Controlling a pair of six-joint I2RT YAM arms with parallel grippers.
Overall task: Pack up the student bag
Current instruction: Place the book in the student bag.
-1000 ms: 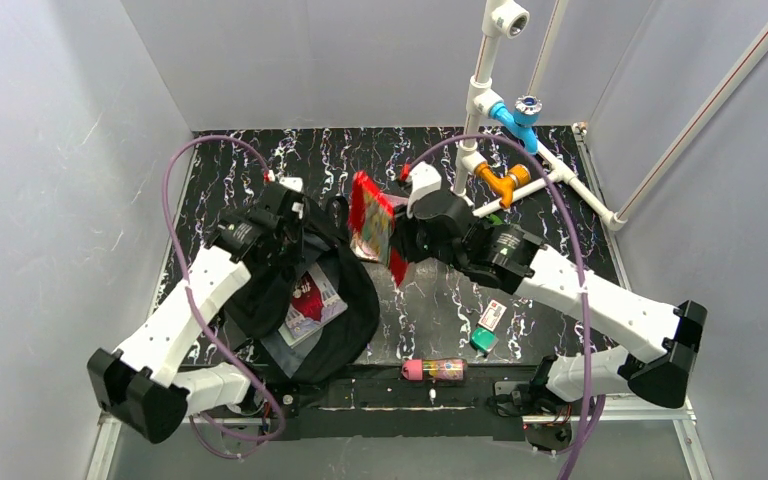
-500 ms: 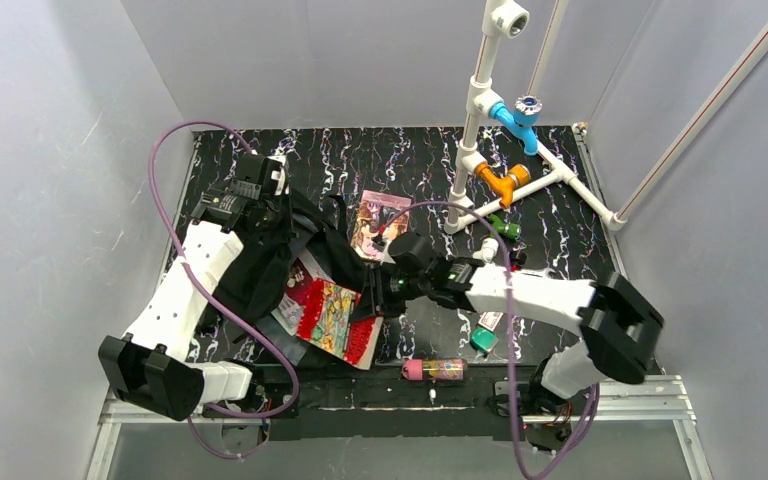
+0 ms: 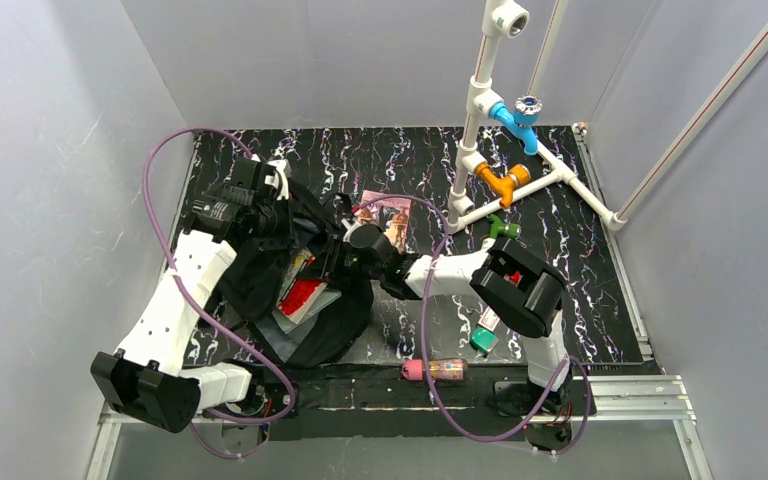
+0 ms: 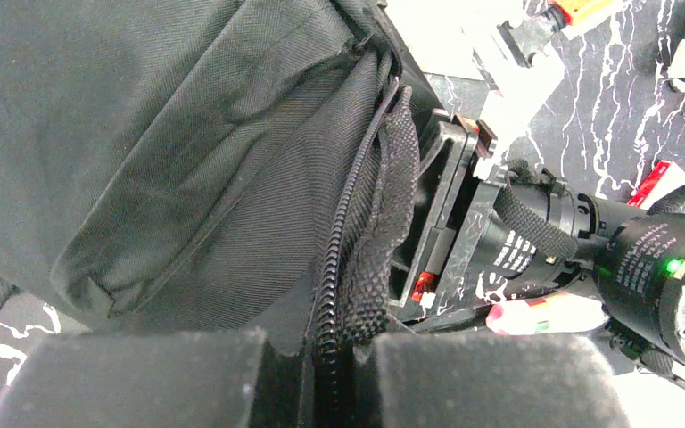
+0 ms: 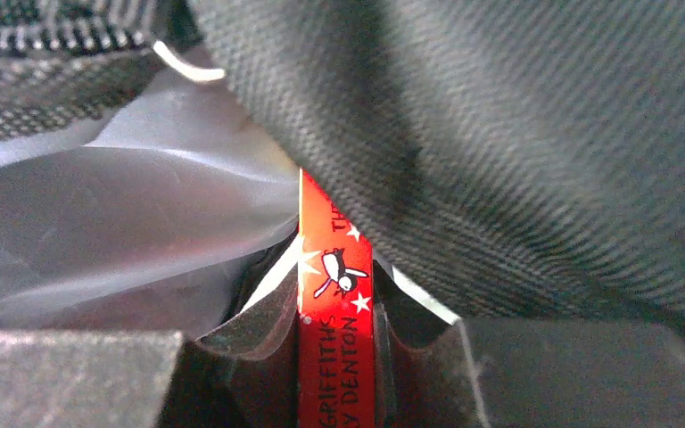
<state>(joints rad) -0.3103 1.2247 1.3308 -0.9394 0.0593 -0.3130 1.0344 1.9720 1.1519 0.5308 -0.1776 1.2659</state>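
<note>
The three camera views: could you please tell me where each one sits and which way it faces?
Top external: above and behind, looking down at the table; left arm, right arm, student bag show.
Left wrist: on the left wrist, facing the bag; left gripper pinches its zipper edge.
Right wrist: inside the bag's opening; right gripper clamps a red book.
Shared: both wrist views show bag fabric.
</note>
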